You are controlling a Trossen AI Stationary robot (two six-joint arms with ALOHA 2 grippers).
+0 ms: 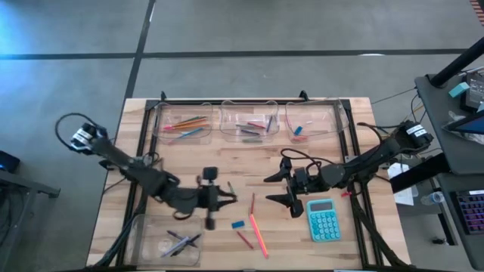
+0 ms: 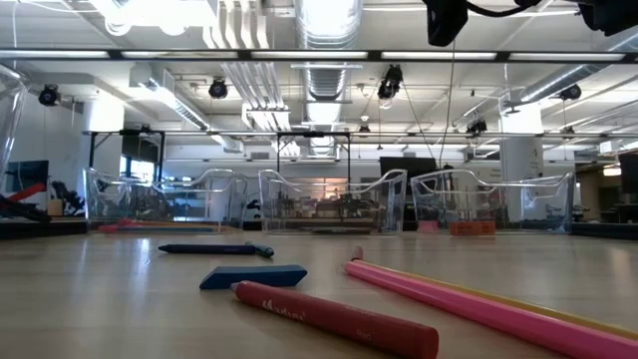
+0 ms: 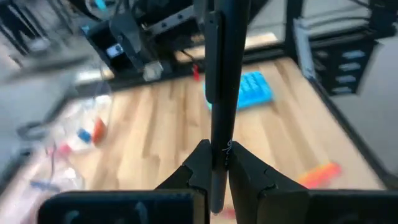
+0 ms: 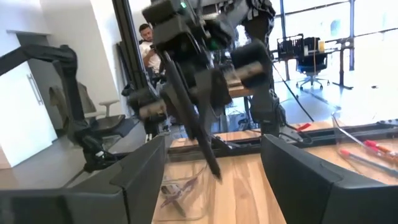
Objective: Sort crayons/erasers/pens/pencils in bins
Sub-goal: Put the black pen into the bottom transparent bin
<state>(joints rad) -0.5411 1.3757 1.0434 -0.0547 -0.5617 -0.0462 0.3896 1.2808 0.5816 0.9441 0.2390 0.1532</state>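
Left gripper [image 1: 227, 198], mid-desk, fingers clenched on a slim dark pen [image 3: 222, 93] near its end; light, stiff, smooth, may pivot; right gripper [image 1: 286, 190] spread wide, empty.

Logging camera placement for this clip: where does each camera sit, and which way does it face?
High: overhead, straight down on the table; both arms show.
Low: tabletop height, past the blue eraser toward the bins; no jaws.
Left wrist: behind shut jaws holding a pen, facing the calculator.
Right wrist: between open jaws, facing the left arm.
Both wrist views share that pen.
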